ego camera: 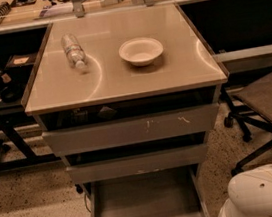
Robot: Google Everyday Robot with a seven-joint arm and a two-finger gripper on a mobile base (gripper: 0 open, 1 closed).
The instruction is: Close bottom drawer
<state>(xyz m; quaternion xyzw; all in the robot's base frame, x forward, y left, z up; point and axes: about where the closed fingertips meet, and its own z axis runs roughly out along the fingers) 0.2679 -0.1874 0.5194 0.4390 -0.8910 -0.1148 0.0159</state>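
Approach step: bottom drawer (147,205) open; hand out of view, grip we cannot tell; next, push front inward.

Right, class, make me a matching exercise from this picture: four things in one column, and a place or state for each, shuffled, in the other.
1. bottle
2. bowl
3. bottom drawer
4. top drawer

A. white scratch marks on its front
B. pulled out, low near the floor
C. lying on its side
D. upright, right of the bottle

Pairs: 1-C, 2-D, 3-B, 4-A.

The robot's hand is out of view; only a white arm part shows at lower right.
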